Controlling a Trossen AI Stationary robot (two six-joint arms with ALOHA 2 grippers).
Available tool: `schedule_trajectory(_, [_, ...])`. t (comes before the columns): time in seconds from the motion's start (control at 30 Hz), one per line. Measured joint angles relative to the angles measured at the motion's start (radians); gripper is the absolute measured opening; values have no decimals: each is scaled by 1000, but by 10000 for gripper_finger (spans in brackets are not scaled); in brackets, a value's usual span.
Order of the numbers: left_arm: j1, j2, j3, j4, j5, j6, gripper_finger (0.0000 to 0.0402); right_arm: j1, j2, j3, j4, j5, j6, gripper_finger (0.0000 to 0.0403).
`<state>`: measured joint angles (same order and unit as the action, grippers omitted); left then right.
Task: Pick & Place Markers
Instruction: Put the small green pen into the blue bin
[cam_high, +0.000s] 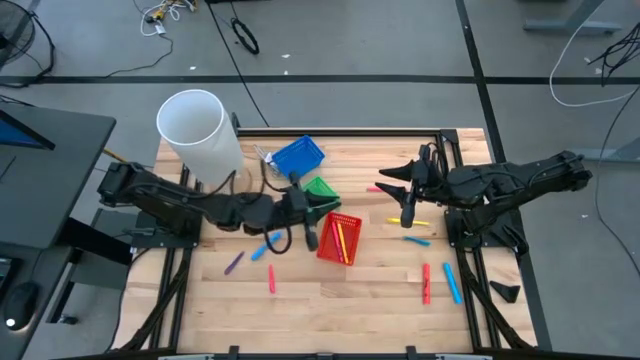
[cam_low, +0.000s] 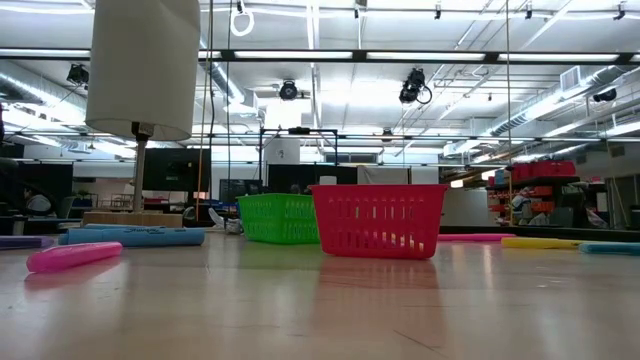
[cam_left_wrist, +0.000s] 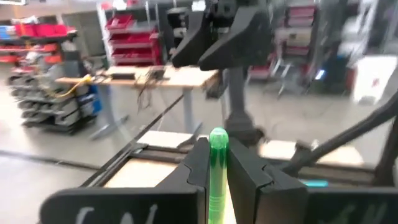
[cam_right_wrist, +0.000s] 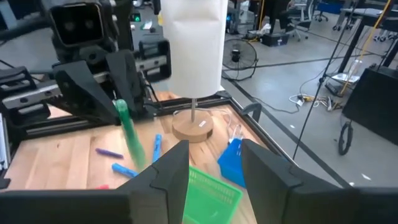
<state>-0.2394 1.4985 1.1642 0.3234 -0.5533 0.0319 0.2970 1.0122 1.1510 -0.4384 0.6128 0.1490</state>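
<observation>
Two dark arms reach toward the middle of the pale wooden desk (cam_high: 380, 300). The left gripper (cam_left_wrist: 216, 163) has its fingers (cam_left_wrist: 196, 163) closed on a thin green marker (cam_left_wrist: 217, 174), which stands straight up between them, its rounded tip just above the fingertips. This gripper hangs beside the red mesh basket (cam_high: 339, 239), near the green mesh basket (cam_high: 320, 190). The right gripper (cam_right_wrist: 214, 163) hovers with its fingers (cam_right_wrist: 171, 165) spread apart and nothing between them; past them lie the green basket and a blue mesh basket (cam_right_wrist: 231, 160). Loose markers (cam_high: 440, 282) in pink, red, yellow, blue and purple lie scattered on the desk around both grippers. A white cylinder (cam_high: 199, 130) stands on a round wooden base.
</observation>
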Motion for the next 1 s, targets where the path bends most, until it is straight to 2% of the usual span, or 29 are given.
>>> schedule_trajectory(0.1, [2, 10, 66, -92, -71, 34, 34, 0, 0, 0, -7, 0, -8, 149])
schedule_trajectory(0.17, [2, 10, 97, -99, -125, 56, 34, 0, 0, 0, -7, 0, -19, 149])
schedule_trajectory(0.3, [-11, 23, 136, -118, -296, 132, 34, 0, 0, 0, -7, 0, -31, 149])
schedule_trajectory(0.43, [-18, 60, 196, -134, -408, 191, 34, 0, 0, 0, -6, 0, -31, 149])
schedule_trajectory(0.6, [-9, 145, 296, -222, -496, 201, 34, 0, -21, 1, -11, -1, -25, 149])
schedule_trajectory(0.87, [14, 334, 529, -413, -647, 237, 34, 0, -78, 1, -12, 26, -7, 149])
schedule_trajectory(1.0, [12, 431, 636, -486, -781, 300, 34, 0, -90, 1, -12, 25, 7, 149])
